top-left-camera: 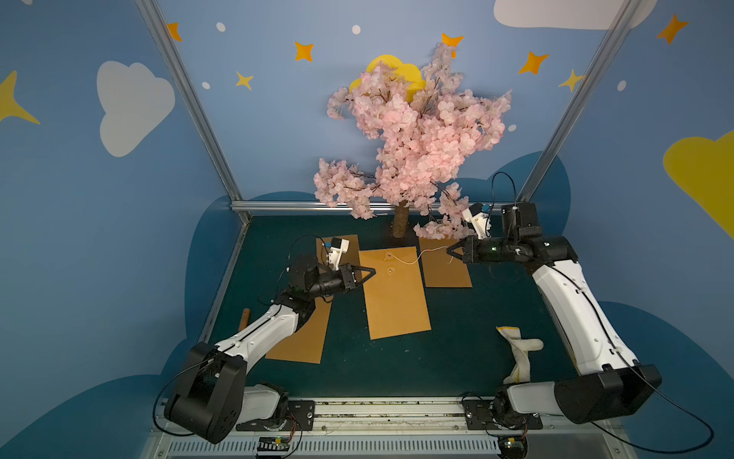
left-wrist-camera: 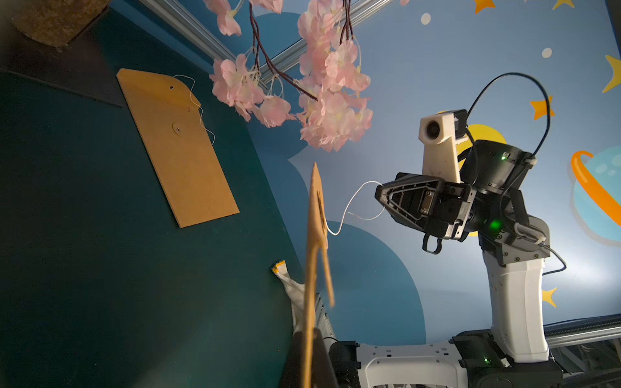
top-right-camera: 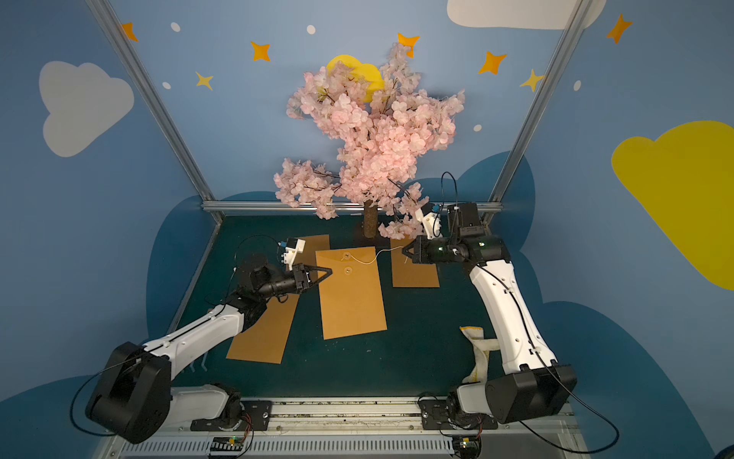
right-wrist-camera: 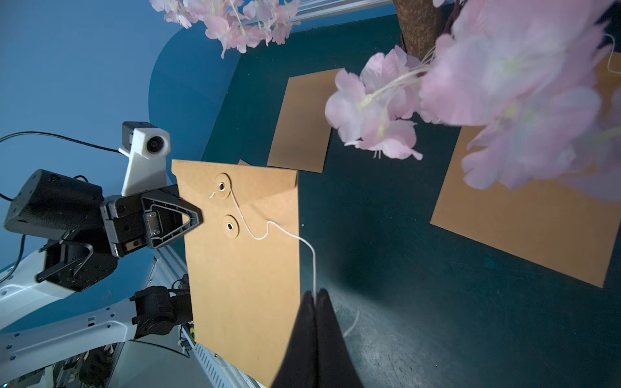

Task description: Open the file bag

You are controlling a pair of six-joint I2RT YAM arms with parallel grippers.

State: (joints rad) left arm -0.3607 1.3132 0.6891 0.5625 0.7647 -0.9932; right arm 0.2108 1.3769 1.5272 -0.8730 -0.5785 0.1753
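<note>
1. Nearest, along the bottom of both top views, a metal rail (top-left-camera: 389, 413) carries the bases of both arms.
2. Just beyond it, at the lower right of the frame, a white and yellow cloth (top-left-camera: 520, 353) lies crumpled on the dark green worktop (top-left-camera: 456, 337). At the worktop's left edge a short brown stick (top-left-camera: 244, 318) lies beside the left arm.
3. A second envelope (top-left-camera: 302, 341) lies flat at the lower centre-left, partly hidden under the left arm.
4. The file bag (top-left-camera: 397, 302) sits in the middle of the frame with its long side running away from the rail. Its flap end is the far end.
5. The left tool (top-left-camera: 371, 273) is pressed together on the file bag's left edge, about level with the lower disc. The left wrist view shows the bag edge-on between its fingers, raised clear of the worktop there.
6. In the right wrist view the upper disc (right-wrist-camera: 221, 186) sits on the flap and the lower disc (right-wrist-camera: 230, 226) on the body. The white string (right-wrist-camera: 292, 235) leaves the upper disc and passes beside the lower one without looping round it.
7. The right tool (top-left-camera: 451, 251), just right of the bag's far corner, pinches the string. Its dark fingers (right-wrist-camera: 324, 319) are pressed together on it, and a loose end dangles past them.
8. A third envelope (top-left-camera: 447, 270) lies flat beneath the right tool, with its far end under the blossoms.
9. Farthest back stands a pink blossom tree (top-left-camera: 417, 139), against the blue wall (top-left-camera: 258, 119) painted with stars and clouds.
</note>
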